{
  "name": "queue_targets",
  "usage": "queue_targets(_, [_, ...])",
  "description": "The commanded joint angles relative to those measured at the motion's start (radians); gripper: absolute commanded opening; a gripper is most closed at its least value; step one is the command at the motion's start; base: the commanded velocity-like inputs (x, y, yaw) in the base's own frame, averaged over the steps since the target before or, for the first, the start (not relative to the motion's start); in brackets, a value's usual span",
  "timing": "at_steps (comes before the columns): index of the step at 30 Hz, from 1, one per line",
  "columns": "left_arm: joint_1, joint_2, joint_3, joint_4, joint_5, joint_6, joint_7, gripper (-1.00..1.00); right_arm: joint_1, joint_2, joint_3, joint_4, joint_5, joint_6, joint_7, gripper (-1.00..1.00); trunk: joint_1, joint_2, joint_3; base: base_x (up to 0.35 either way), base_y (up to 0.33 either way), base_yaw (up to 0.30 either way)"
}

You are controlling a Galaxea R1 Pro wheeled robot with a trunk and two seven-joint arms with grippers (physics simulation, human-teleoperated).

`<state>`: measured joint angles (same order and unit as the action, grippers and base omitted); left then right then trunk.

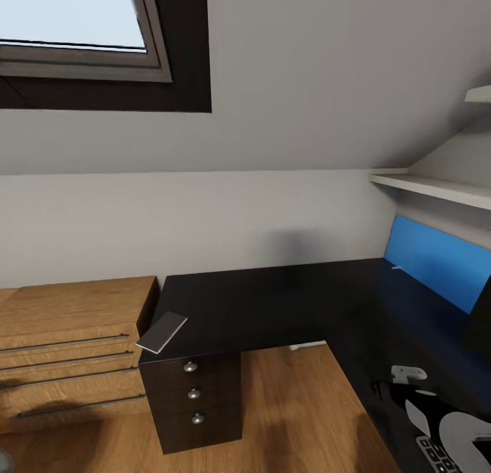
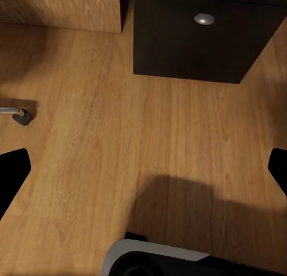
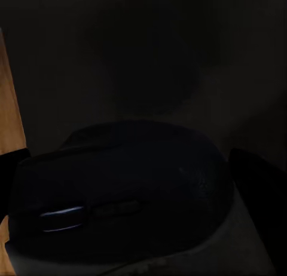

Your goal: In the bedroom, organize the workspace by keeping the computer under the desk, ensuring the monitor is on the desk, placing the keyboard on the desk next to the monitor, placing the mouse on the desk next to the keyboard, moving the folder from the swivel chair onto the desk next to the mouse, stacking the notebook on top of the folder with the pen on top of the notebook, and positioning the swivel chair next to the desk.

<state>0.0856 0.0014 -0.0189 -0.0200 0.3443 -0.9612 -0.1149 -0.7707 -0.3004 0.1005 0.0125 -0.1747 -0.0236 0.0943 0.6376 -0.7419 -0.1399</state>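
Note:
The desk [image 1: 259,302] has a black top, a blue back panel [image 1: 436,261] and a black drawer pedestal [image 1: 194,398]. A grey notebook [image 1: 161,332] lies on the desk's near left corner, overhanging the edge. A corner of the keyboard [image 1: 436,457] shows on the desk at the lower right, beside my right arm [image 1: 443,418]. In the right wrist view my right gripper [image 3: 134,168] is shut on the dark mouse [image 3: 119,192] over the black desktop. My left gripper [image 2: 143,168] hangs open above the wooden floor in front of the pedestal [image 2: 203,43].
A light wooden drawer cabinet [image 1: 68,350] stands left of the desk. White shelves [image 1: 436,186] hang above the blue panel. A chair caster [image 2: 21,116] rests on the floor near the cabinet. Wooden floor [image 1: 293,405] fills the desk's inner corner.

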Motion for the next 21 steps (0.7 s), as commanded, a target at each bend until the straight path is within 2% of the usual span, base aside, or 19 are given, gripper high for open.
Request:
queue_targets(1, [0.0, 0.0, -0.002, -0.002, 0.011, -0.001, -0.009, 1.0, -0.001, 0.0, 0.008, 0.001, -0.011, -0.002, 0.004, -1.0, 0.0, -0.001, -0.001, -0.012, 0.0, 0.0])
queue_targets(5, [0.0, 0.0, -0.001, -0.002, 0.01, -0.001, -0.009, 1.0, -0.001, -0.002, 0.008, 0.001, -0.012, -0.001, -0.005, -1.0, 0.0, -0.001, -0.001, -0.004, 0.0, 0.0])
queue_targets(10, [0.0, 0.0, -0.002, -0.002, 0.01, -0.001, -0.011, 1.0, -0.001, -0.003, 0.008, 0.001, -0.012, -0.001, -0.066, -1.0, 0.0, -0.001, -0.001, 0.0, -0.013, 0.0])
queue_targets(16, [0.0, 0.001, -0.002, -0.002, 0.01, -0.001, -0.012, 1.0, -0.001, -0.003, 0.008, 0.001, -0.012, -0.001, -0.081, -1.0, 0.0, -0.001, -0.001, 0.0, -0.157, 0.0])
queue_targets(21, [0.0, 0.001, -0.001, -0.002, 0.01, -0.001, -0.012, 1.0, -0.001, -0.003, 0.008, 0.001, -0.012, 0.0, -0.085, -1.0, 0.0, -0.001, -0.001, 0.0, -0.044, 0.0])
